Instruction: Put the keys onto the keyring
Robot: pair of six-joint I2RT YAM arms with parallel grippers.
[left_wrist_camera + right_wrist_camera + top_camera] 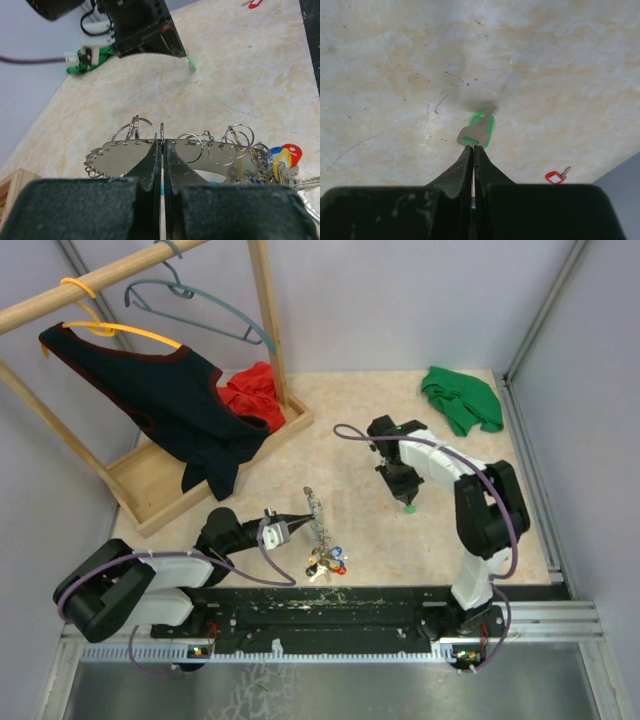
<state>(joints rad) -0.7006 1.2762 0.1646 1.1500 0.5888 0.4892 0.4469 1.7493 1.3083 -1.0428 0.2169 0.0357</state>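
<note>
Left fingers (150,165) pinch the silvery keyring (120,160); right fingers (462,167) pinch the green key (482,127); red key (554,176) lies on the bench (395,60).

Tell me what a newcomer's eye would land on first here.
The left pincer is shut on the silvery keyring, its bright tags lying near the front edge of the table. Further back, the right pincer pinches the green key, while the red key lies loose on the table. At the back left, a dark vest hangs on a wooden rack.
</note>
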